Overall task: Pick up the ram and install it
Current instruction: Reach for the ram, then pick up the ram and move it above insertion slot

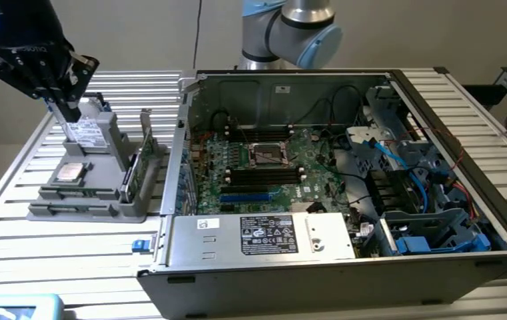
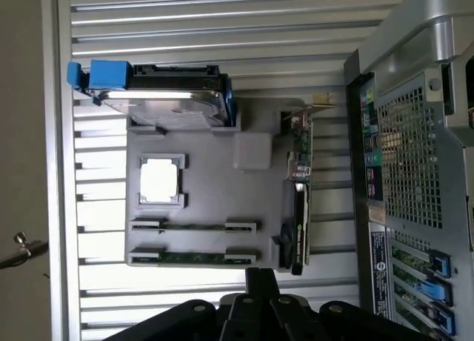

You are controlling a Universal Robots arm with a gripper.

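Green and thin, the ram (image 2: 194, 257) sits on edge in a slot of the grey holder tray (image 2: 215, 200), untouched, with a twin stick (image 2: 194, 226) in the next slot just beside it. In the exterior view, a processor (image 2: 159, 181) lies at twelve o'clock from the sticks. A hard drive (image 2: 170, 107) in its blue caddy (image 2: 100, 75) is farther along that same line. An expansion card (image 2: 300, 170) stands on edge at about two o'clock. My pincer (image 1: 71, 117) hangs above the tray, fingers pressed together and holding nothing. The open computer case (image 1: 324, 287) lies at three o'clock from the tray, its motherboard (image 1: 262, 167) exposed. Both rest on a slatted metal table (image 1: 58, 247).
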